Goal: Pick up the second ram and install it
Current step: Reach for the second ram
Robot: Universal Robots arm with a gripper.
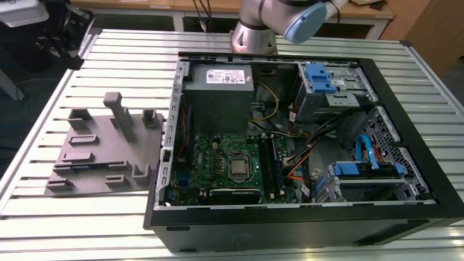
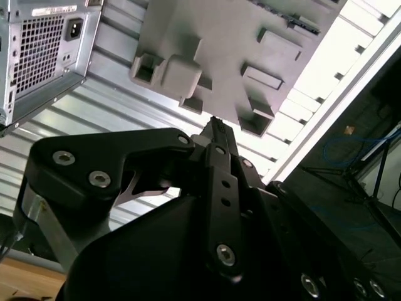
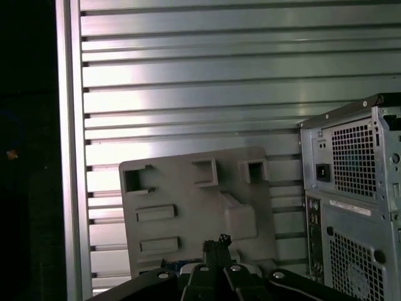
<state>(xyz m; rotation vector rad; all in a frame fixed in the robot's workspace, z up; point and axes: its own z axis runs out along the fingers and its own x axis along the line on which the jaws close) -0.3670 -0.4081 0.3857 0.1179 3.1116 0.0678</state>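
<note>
**Gripper closed above the fixture, second ram not yet in hand**

At the exterior view's left, the grey fixture [image 1: 94,163] lies on the slatted table [image 1: 43,217], with a tall post [image 1: 114,106] standing up from it. Both wrist views look down on this fixture from well above. The gripper [image 2: 216,125] hangs over it with its jaws pressed together at the tips and nothing visible between them.

The second ram [image 3: 183,267] appears to be the blue-green sliver at the fixture's edge in the first wrist view, half hidden behind the gripper's knuckles. That reading is uncertain. On that reading the stick sits on the fixture, untouched.

Further right stands the open case [image 1: 305,231]. Inside it are the power supply [image 1: 217,92], the green motherboard [image 1: 217,155] and the long black slots [image 1: 272,163]. Loose cables [image 1: 308,144] run just beside the slots.

Several things could go wrong from here:
- **Closed jaws:** jaws brought down closed would strike the stick's edge rather than straddle it.
- **Poor pinch:** the board is thin, so an off-centre or shallow pinch could let it tilt or slip out.
- **The post:** it stands near the holders, and a sideways approach could clip it.
- **Inside the case:** the cables crowd the slots and could snag the fingers.
- **Seating:** a stick carried even slightly tilted would probably jam on the slot's edge instead of seating.
</note>
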